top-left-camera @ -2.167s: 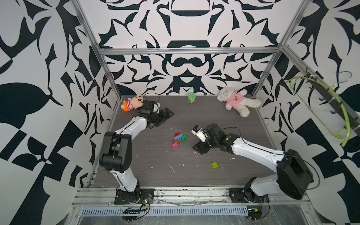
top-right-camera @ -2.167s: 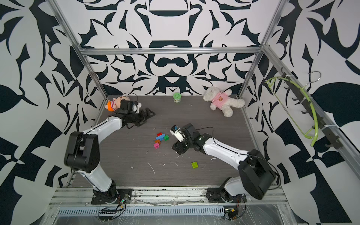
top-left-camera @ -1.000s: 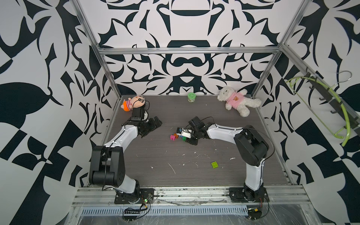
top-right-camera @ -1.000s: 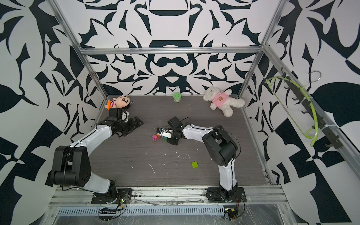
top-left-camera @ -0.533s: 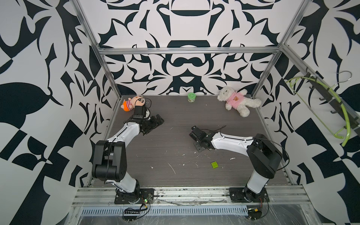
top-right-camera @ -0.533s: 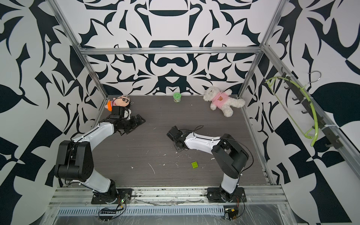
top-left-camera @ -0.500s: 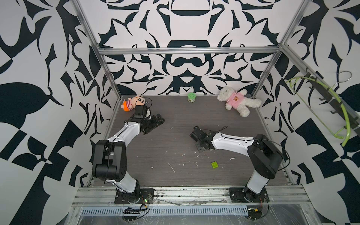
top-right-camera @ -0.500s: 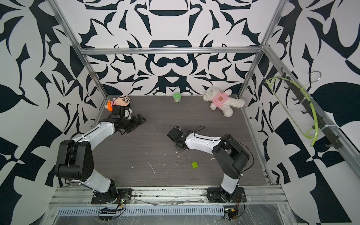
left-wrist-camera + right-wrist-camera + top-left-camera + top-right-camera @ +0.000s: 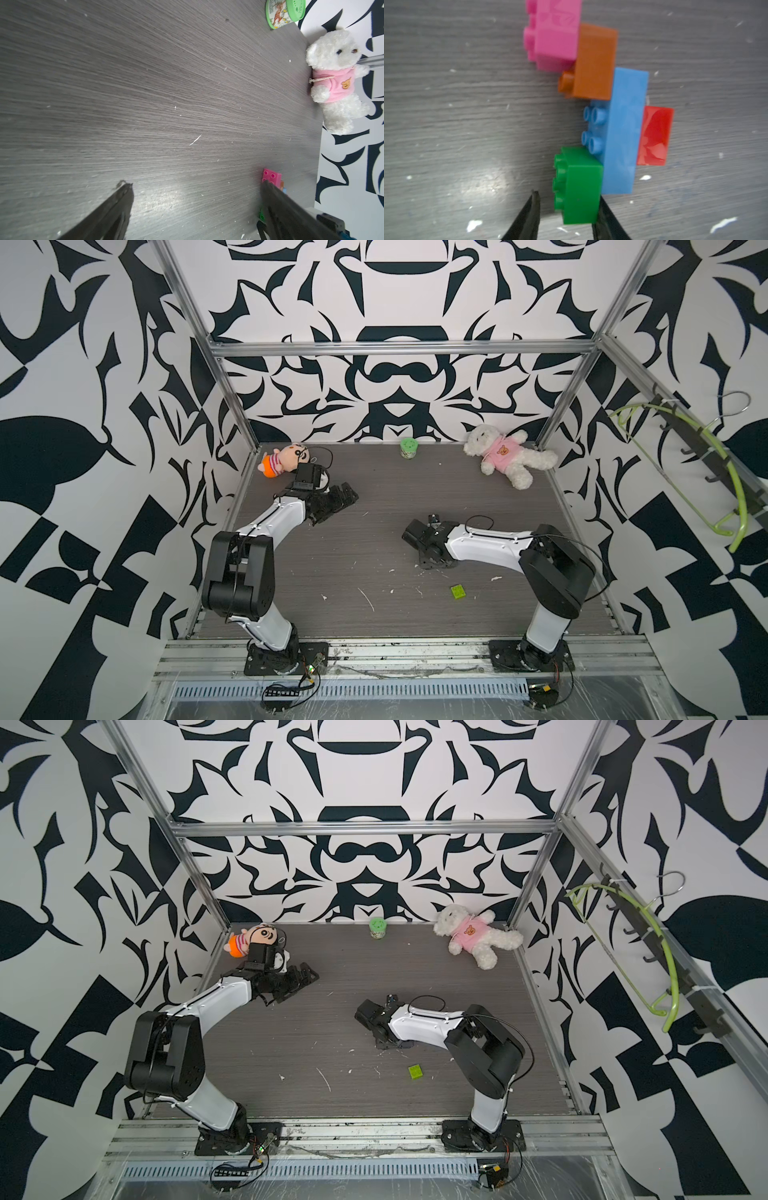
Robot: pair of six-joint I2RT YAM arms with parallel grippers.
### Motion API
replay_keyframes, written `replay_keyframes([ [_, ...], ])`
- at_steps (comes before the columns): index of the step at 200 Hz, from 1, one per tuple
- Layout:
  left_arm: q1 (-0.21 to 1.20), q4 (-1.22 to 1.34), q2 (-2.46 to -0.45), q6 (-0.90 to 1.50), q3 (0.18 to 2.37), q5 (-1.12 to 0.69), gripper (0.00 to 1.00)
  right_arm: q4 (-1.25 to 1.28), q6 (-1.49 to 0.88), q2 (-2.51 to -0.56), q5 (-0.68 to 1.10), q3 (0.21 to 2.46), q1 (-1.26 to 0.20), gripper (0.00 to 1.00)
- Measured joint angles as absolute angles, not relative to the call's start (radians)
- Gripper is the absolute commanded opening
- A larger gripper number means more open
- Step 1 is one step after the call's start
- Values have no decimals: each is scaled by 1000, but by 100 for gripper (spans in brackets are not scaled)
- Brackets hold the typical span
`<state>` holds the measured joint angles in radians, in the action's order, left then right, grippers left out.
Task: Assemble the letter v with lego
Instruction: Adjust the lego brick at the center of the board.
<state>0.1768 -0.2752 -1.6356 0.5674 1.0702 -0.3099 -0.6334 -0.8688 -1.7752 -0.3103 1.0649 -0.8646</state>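
Your left gripper (image 9: pixel 196 185) sits wide open and empty near the doll plush (image 9: pixel 282 458). At centre-right, the right gripper (image 9: pixel 568 196) has just slackened. One finger now stands clear of the dark green brick (image 9: pixel 579 185), so the five-brick letter v (image 9: pixel 625 128) lies released on the table (image 9: pixel 332 564), apparently set down. The lime brick (image 9: pixel 458 592) is loose, well apart, and not yet added. Both top views hide the letter v under the right arm; only the wrist views show it.
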Motion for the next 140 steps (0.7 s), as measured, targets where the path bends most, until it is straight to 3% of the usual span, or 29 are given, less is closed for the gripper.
replay_keyframes([
  [71, 177, -291, -1599, 548, 1040, -279, 99, -439, -872, -1828, -97, 1182, -876, 46],
  [97, 177, -293, -1568, 548, 1003, -271, 99, -362, -781, -1873, 11, 1267, -863, 51],
  [119, 177, -294, -1549, 548, 977, -267, 99, -377, -690, -1786, 55, 1231, -850, 58],
  [140, 177, -290, -1546, 550, 961, -268, 99, -530, -664, -1593, -22, 1151, -842, 65],
])
